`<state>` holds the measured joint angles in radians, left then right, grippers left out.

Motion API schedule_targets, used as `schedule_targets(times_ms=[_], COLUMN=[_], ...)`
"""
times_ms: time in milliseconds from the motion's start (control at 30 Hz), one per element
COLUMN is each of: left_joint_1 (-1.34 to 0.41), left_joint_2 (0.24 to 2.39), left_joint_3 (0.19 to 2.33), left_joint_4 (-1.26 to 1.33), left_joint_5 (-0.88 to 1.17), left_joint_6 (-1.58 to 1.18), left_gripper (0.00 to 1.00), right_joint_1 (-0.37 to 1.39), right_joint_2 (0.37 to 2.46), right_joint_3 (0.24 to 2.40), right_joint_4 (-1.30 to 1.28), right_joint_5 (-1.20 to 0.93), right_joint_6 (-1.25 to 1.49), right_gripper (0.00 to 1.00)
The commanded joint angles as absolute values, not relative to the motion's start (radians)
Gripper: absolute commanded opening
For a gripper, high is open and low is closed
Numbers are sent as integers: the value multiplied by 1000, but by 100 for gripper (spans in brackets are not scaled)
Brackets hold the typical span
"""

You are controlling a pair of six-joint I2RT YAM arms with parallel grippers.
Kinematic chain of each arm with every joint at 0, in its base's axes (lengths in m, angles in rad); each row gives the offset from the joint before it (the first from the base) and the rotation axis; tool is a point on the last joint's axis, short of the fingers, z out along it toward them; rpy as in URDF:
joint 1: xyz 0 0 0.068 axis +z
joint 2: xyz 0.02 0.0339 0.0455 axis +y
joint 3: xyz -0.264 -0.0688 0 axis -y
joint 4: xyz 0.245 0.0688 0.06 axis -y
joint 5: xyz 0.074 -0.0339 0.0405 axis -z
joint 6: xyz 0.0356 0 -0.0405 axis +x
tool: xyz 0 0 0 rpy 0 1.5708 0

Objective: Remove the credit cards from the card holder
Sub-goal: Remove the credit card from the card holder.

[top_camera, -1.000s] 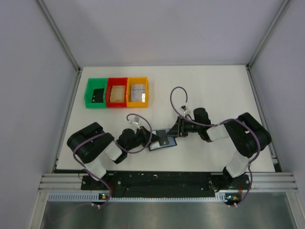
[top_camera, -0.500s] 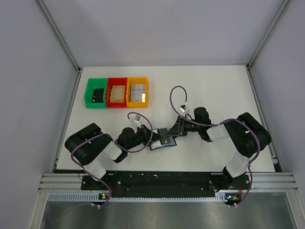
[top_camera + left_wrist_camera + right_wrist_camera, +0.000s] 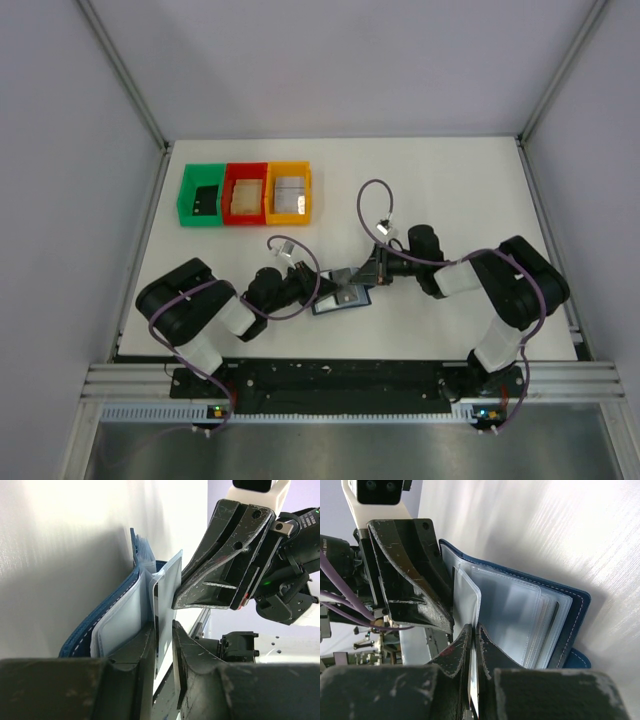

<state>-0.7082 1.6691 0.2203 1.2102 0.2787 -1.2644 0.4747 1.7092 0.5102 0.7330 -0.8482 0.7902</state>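
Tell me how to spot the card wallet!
On the white table, look where the left gripper and right gripper meet. Between them lies a small dark blue folding card holder with clear sleeves, lying open, unlike the green plastic bin, red bin and orange bin behind.

A white table (image 3: 470,190) sits between pale lilac walls (image 3: 350,60), with a metal rail (image 3: 580,378) along its near edge.

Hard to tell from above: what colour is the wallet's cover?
The card holder is dark blue outside, with pale stitching; clearest in the right wrist view.
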Motion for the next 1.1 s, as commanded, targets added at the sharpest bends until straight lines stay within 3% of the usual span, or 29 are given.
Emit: schedule_targets(times_ms=[0, 333, 533, 1067], left_joint_1=[-703, -680, -670, -650], left_joint_2=[1628, 1594, 1601, 1578], left_joint_3=[216, 198, 204, 215], left_joint_4=[1671, 1671, 1671, 1671], left_joint_5=[313, 373, 417, 508], left_joint_6=[-1258, -1238, -1238, -1227], left_gripper=[24, 23, 13, 14], right_joint_1=[477, 465, 463, 439], right_joint_2=[1712, 1720, 1724, 1762], right_joint_3=[500, 494, 500, 502], right_joint_4=[752, 765, 758, 784], right_joint_5=[-862, -873, -877, -908], right_joint_6=[775, 782, 779, 792], right_gripper=[0, 0, 0, 0])
